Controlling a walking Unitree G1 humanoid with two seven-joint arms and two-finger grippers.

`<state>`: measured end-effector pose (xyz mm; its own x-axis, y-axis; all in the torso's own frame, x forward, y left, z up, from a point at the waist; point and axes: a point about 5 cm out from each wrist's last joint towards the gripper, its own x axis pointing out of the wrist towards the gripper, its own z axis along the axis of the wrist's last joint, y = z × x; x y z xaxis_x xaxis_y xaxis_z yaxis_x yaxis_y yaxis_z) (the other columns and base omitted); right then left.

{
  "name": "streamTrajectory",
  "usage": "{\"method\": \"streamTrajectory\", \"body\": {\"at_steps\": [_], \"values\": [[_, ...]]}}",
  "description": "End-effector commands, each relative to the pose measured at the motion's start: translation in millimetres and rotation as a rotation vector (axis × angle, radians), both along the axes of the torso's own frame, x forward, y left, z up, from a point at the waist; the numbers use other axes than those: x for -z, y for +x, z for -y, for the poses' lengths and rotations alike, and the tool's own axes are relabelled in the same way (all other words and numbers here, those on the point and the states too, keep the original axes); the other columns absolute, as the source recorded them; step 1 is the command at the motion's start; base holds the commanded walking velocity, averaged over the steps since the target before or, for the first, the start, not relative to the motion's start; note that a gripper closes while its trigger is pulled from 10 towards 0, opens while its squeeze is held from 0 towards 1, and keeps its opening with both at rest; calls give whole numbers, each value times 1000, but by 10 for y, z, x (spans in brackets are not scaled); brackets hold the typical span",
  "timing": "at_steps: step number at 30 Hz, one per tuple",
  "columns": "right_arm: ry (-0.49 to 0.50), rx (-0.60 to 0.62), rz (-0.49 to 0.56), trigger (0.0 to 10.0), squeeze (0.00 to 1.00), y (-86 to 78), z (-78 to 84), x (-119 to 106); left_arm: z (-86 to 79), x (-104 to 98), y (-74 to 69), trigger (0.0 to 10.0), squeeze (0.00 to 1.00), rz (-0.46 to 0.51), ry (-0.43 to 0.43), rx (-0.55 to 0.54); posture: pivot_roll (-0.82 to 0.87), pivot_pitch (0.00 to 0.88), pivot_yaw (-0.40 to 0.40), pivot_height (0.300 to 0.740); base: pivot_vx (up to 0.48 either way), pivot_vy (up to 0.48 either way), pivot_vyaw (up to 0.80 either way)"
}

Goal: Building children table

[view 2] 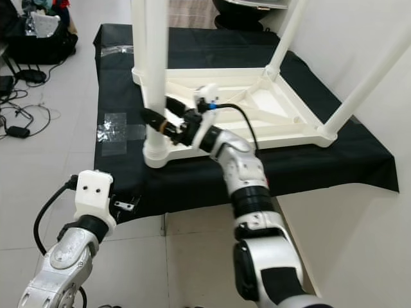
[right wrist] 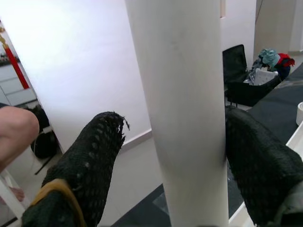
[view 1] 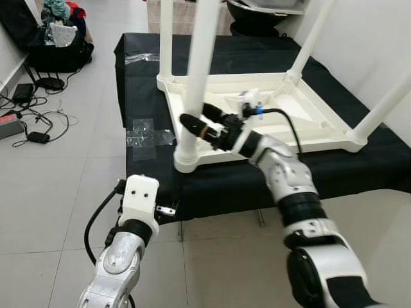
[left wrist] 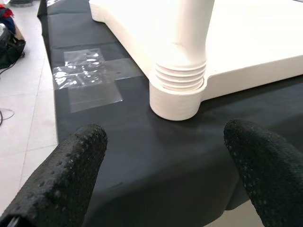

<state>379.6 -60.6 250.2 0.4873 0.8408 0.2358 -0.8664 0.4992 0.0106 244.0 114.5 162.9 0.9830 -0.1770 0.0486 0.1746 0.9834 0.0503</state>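
Table: upside down on the black cloth.
Right gripper: straddles the near leg — fingers spread, one touching.
Left gripper: released — low, near the cloth's edge.

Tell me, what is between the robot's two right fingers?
The white table leg stands between the right gripper fingers; the right wrist view shows it best.

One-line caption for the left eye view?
Right gripper straddles the near leg of the upturned white table on a black cloth; left gripper waits open below.
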Motion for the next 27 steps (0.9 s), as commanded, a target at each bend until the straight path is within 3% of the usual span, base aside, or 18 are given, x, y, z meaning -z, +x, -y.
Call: {"method": "streamTrajectory", "body": {"at_steps": [1,4,6,9,10,11,12,15,17,19,20,21,22,23,24,26,27], "values": [[-46,39,7,10000,0,31,-76,43,29,-7,-25,10000,0,7,-8,0,160,121,-171,740,0,0,0],[-65,66,10,10000,0,49,-82,55,29,-5,-28,10000,0,6,-8,-1,160,121,-171,740,0,0,0],[-68,150,6,10000,0,105,-80,57,25,5,-43,10000,0,3,-9,-6,157,123,-178,740,0,0,0],[-64,107,11,10000,0,83,-133,58,29,10,-47,10000,0,1,-10,-8,154,121,-179,740,0,0,0],[-78,88,15,3216,0,68,-168,76,34,12,-47,10000,0,0,-11,-6,153,118,-178,740,0,0,0],[-78,88,15,3216,0,68,-168,76,34,12,-47,10000,0,0,-11,-6,153,118,-178,740,0,0,0],[-90,89,19,0,0,64,-198,96,43,13,-46,10000,0,1,-12,-4,155,117,-182,740,0,0,0],[-86,106,18,0,0,75,-201,101,47,12,-44,10000,0,2,-13,-3,156,116,-183,740,0,0,0],[-79,170,11,0,0,110,-171,101,44,10,-43,10000,0,3,-12,-4,160,116,-181,740,0,0,0],[-82,315,3,0,0,177,-80,121,34,5,-39,10000,0,4,-10,-7,159,118,-180,740,0,0,0],[-82,315,3,0,0,177,-80,121,34,5,-39,10000,0,4,-10,-7,159,118,-180,740,0,0,0],[-86,439,-11,0,0,221,48,165,23,5,-34,10000,0,4,-8,-9,157,119,-180,740,0,0,0],[-86,439,-11,0,0,221,48,165,23,5,-34,10000,0,4,-8,-9,157,119,-180,740,0,0,0],[-76,563,-45,0,0,258,199,215,17,3,-31,10000,0,6,-7,-10,154,120,-176,740,0,0,0],[-76,563,-45,0,0,258,199,215,17,3,-31,10000,0,6,-7,-10,154,120,-176,740,0,0,0],[-68,803,-84,0,0,293,487,289,16,3,-23,10000,0,7,-7,-9,148,121,-170,740,0,0,0],[-68,803,-84,0,0,293,487,289,16,3,-23,10000,0,7,-7,-9,148,121,-170,740,0,0,0]]}}
